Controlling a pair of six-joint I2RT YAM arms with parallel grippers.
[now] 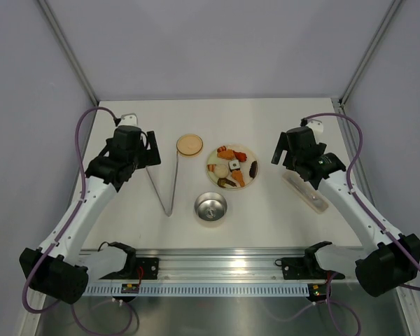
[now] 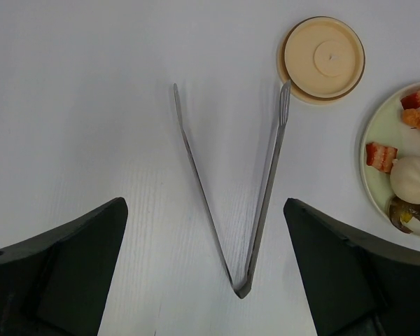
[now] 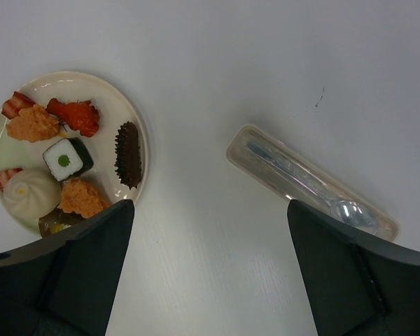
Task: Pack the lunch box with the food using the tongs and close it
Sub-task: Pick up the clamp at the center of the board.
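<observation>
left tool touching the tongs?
Apart. Left wrist view: bare table shows between the tongs and the open left tool on both sides.

Locate the tongs (image 2: 265, 189) on the table (image 2: 91, 105) directly beneath the left pincer (image 2: 205, 206), with the lid (image 2: 323, 57) just beyond their right tip. The plate (image 3: 115, 105) carrying the food (image 3: 66, 159) lies left of the right pincer (image 3: 211, 206). The lunch box (image 1: 210, 207) sits before the plate, toward the arm bases.

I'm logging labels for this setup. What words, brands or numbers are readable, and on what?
None readable.
The lid, tongs, plate, lunch box and clear spoon case show no markings.
Small coloured bits on the front rail are too small to read.
</observation>
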